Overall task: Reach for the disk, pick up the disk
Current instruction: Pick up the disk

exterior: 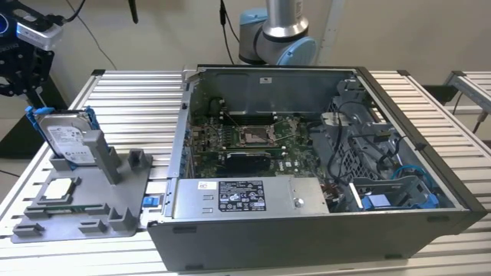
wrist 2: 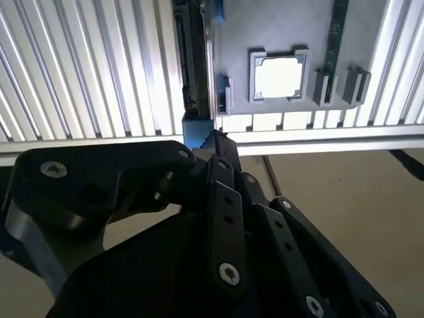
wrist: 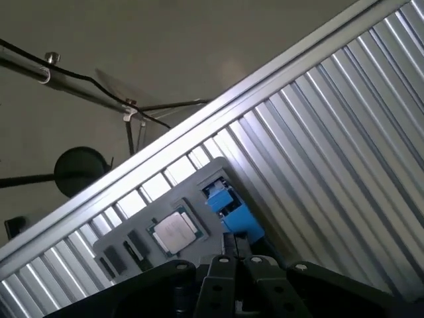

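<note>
Black fingers (wrist 2: 218, 179) are hovering pressed together, gripping nothing; the disk (wrist 2: 192, 73) is standing upright in a grey holder (exterior: 115, 190) just beyond their tips, on the tabletop (exterior: 130, 98).

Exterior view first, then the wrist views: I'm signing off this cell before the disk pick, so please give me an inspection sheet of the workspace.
surface: slatted metal table, carrying everything.
job's things: disk stands upright in the grey fixture tray, not grasped.
clutter: CPU chip lies flat in the tray; open computer case stands beside the tray.
grippers: gripper hovers above the disk, apart from it.
cables: black cable hangs beside the arm's base; blue cable inside the case.
surroundings: second slatted table at the exterior view's right.
</note>
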Robot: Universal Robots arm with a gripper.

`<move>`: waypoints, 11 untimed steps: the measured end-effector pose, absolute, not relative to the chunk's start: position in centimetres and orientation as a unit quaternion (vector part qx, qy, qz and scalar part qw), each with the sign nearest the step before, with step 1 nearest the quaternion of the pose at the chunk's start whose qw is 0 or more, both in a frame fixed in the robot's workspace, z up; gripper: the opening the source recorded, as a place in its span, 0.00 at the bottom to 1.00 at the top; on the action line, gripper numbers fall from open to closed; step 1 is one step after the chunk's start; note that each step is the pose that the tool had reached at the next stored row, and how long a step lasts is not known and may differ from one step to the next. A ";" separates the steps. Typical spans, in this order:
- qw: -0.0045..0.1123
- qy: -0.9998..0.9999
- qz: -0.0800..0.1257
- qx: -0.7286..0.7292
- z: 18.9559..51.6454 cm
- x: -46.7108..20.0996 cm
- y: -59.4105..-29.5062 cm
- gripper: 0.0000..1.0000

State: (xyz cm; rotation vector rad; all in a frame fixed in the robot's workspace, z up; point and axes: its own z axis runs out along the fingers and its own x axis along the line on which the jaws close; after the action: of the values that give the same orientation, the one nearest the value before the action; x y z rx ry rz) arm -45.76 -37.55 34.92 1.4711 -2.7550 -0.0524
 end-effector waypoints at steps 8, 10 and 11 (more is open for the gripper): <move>0.010 -0.845 -0.016 0.535 34.9 -45.8 -37.5 0.00; 0.010 -0.835 -0.016 0.549 34.9 -45.8 -37.5 0.00; 0.011 -0.830 -0.016 0.557 34.9 -45.8 -37.5 0.00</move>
State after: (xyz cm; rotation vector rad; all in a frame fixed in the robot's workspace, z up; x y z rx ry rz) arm -45.76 -37.55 34.91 1.7380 -2.5912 -0.0492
